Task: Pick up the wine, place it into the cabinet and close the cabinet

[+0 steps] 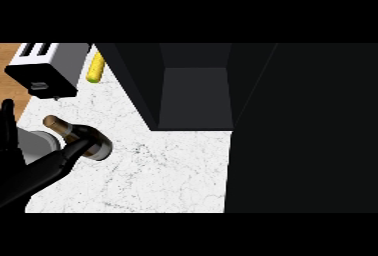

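The wine bottle (80, 137) is dark with a brown cork top and stands on the white marble counter (162, 175) at the left. My left hand (33, 175) comes in from the lower left, large and close. Its straight fingers (7, 122) rise along the left edge. Its thumb reaches across the bottle's lower body and touches it, without curling round it. A grey round object shows between thumb and fingers. The dark cabinet (192, 92) stands open at top centre. My right hand does not show.
A wide dark panel (303, 130), seemingly the cabinet's open door, fills the right side. A toaster (46, 67) stands at the top left, with a yellow object (95, 67) beside it. Bare counter lies between the bottle and the cabinet.
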